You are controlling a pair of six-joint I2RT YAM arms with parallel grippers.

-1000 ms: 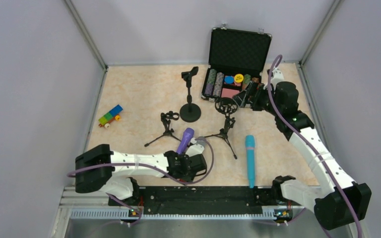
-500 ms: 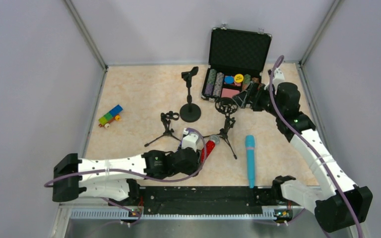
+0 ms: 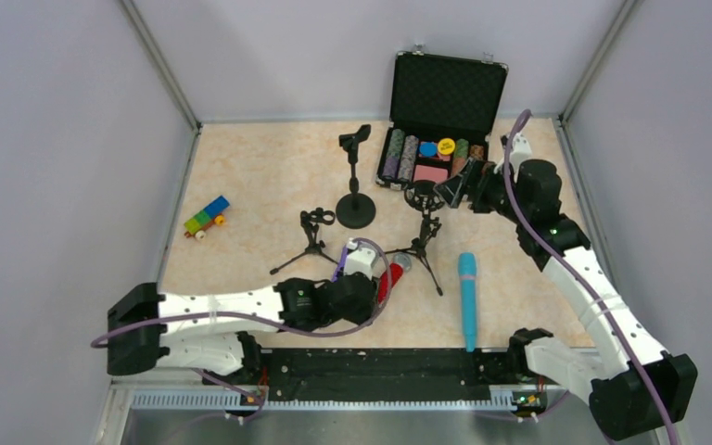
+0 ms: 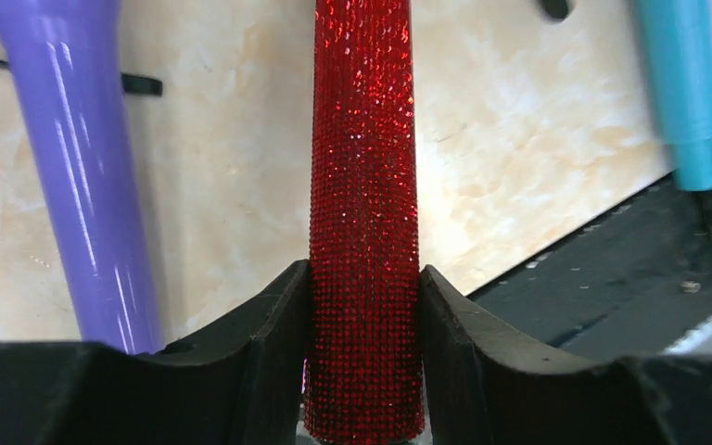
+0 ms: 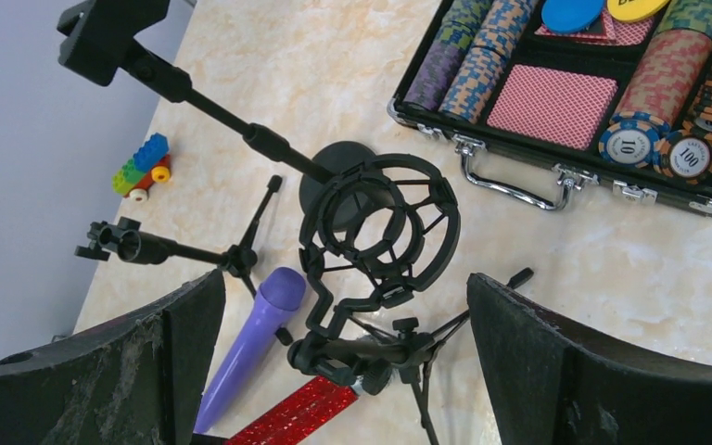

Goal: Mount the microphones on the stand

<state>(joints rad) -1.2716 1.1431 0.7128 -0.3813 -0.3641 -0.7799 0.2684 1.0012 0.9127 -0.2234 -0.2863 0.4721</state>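
Within 1 second the left gripper (image 4: 363, 278) has raised the red microphone (image 4: 363, 139) and still clamps it, left of the tripod stand (image 5: 357, 350). Near that stand the right gripper (image 5: 343, 278) hangs wide apart; the teal microphone (image 3: 466, 301) lies right of it.

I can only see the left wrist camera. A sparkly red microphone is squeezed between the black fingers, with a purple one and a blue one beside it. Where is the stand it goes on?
Observer: The closest stand is a black tripod with a round cage on top. The red microphone has its silver head close to that tripod's legs.
Operator: Is the other arm helping?
Observer: The right gripper hangs open beside the cage and holds nothing.
Operator: Are there more stands?
Observer: Yes, two. There is a small tripod and a round-base stand with a clip, and neither holds a microphone.
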